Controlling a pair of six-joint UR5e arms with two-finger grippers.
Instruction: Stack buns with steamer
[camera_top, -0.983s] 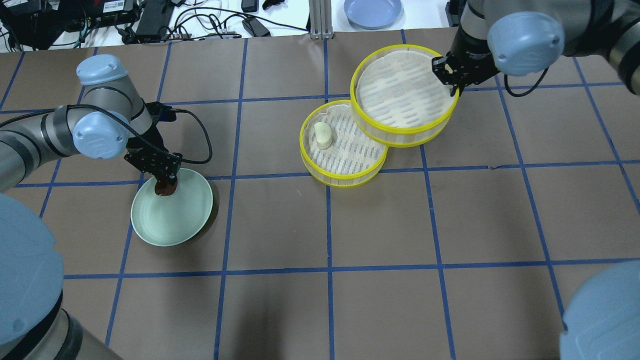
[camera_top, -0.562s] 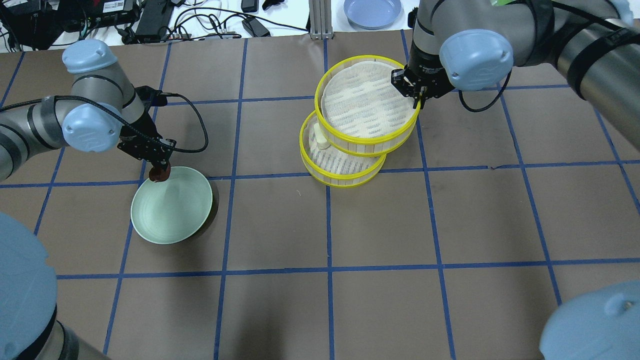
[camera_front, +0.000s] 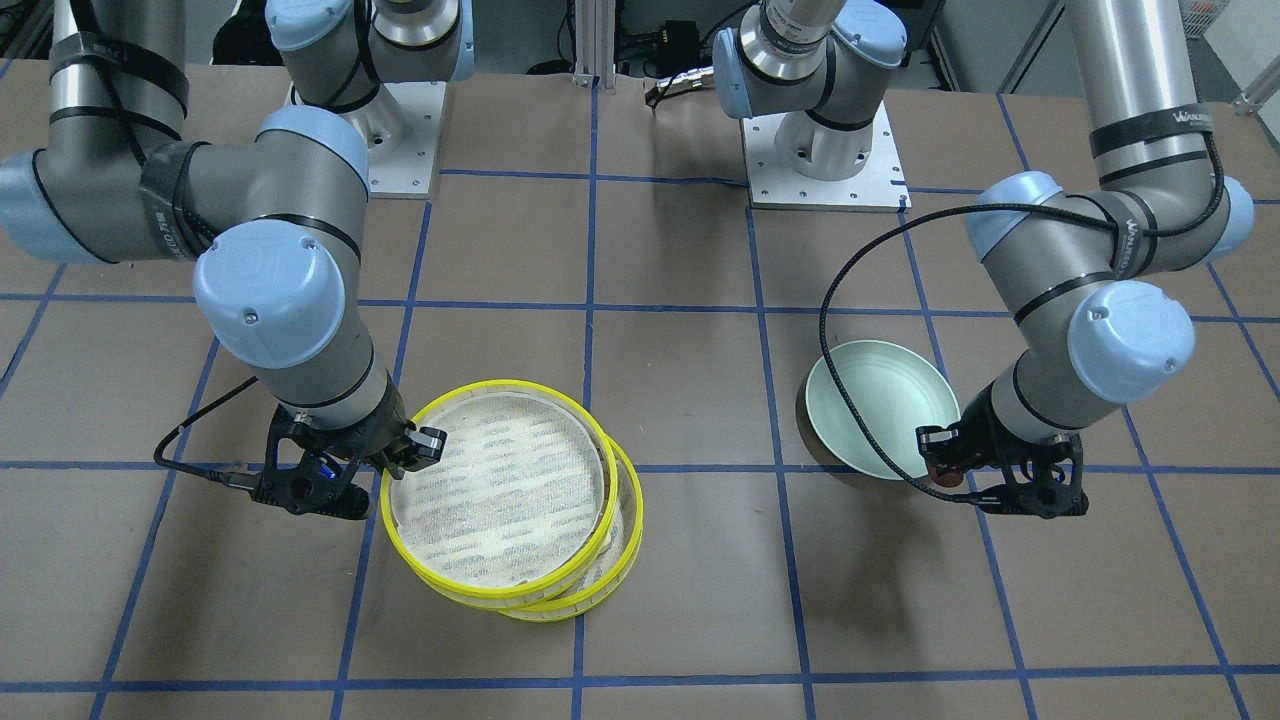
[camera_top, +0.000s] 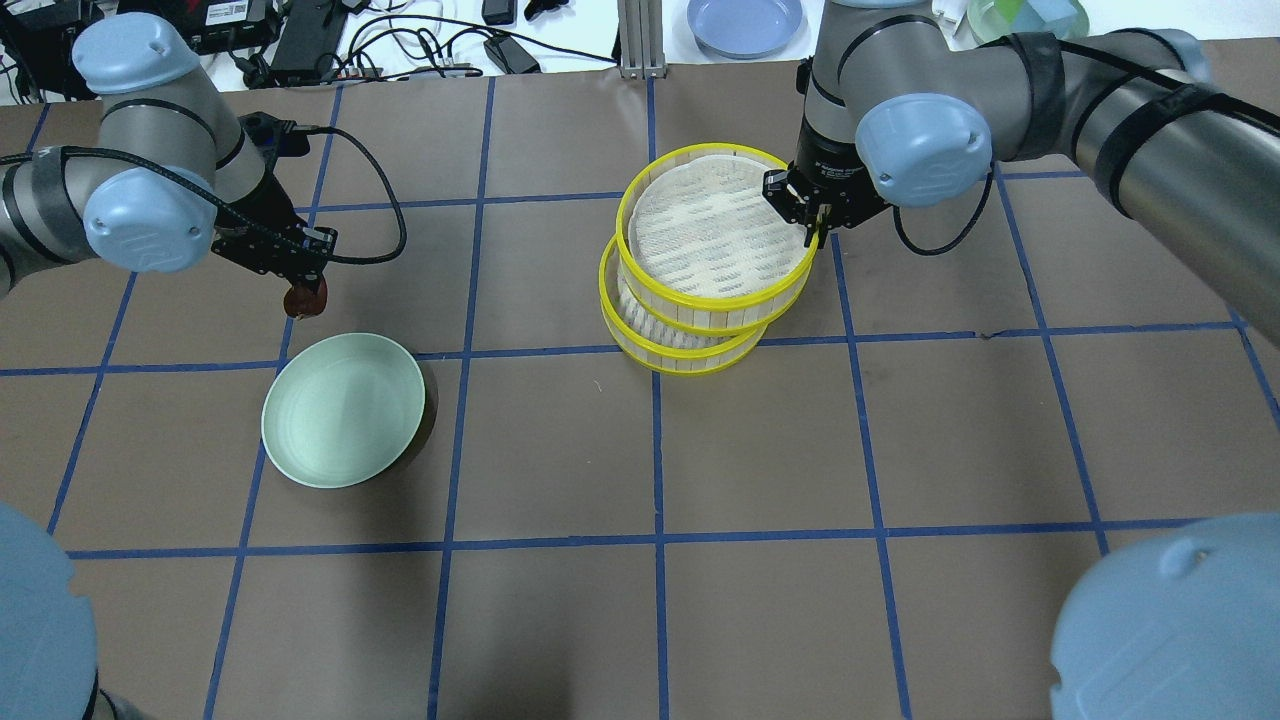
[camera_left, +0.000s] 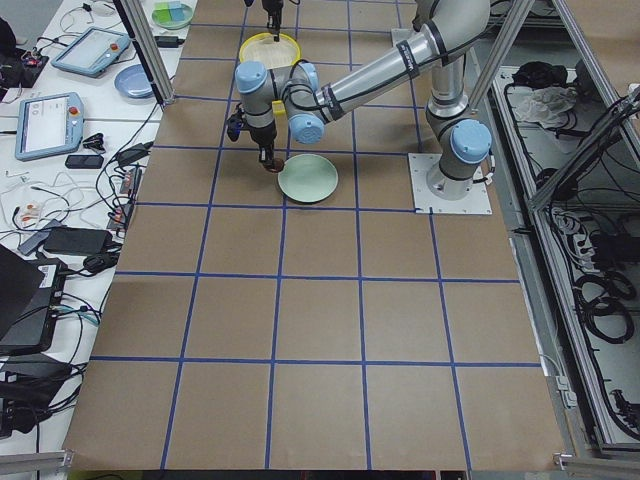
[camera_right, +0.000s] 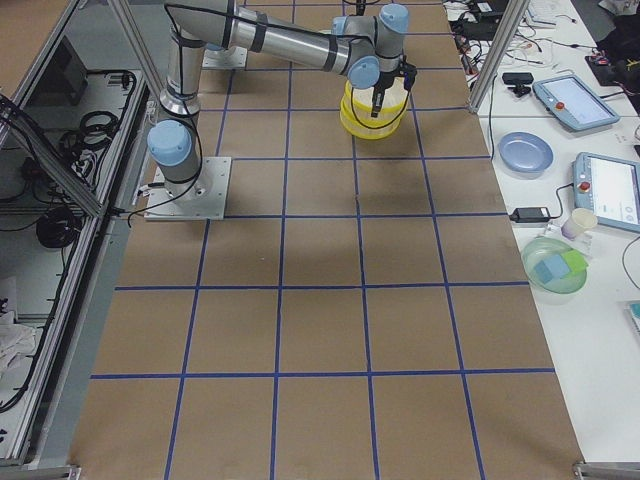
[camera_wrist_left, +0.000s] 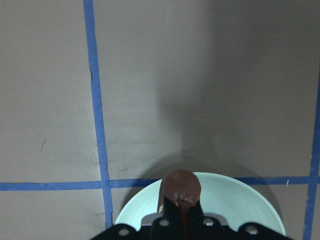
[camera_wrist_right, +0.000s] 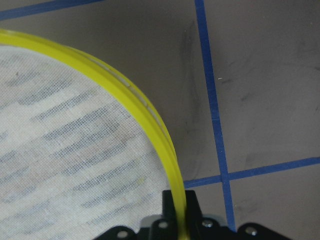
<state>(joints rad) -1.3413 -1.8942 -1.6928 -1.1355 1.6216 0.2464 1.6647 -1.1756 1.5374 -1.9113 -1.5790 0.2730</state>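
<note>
Buns come second here, I judge; the steamer has to be squared up first. The upper tray (camera_top: 700, 315) sits off-centre over the lower tray (camera_top: 680, 358), shifted toward the right arm's side. It should be slid across until the yellow rims line up, lowered level, and only then let go.

The right gripper (camera_top: 808, 222) is pinched narrow on the upper tray's rim, with one finger inside the wall and one outside.

The left gripper (camera_top: 303, 290) is closed narrow on the brown bun (camera_top: 304, 301). It holds the bun lifted clear of the desk (camera_top: 760, 450), near the rim of the pale green plate (camera_top: 343, 411) but not touching it.

The cream-white bun shows in no view.
</note>
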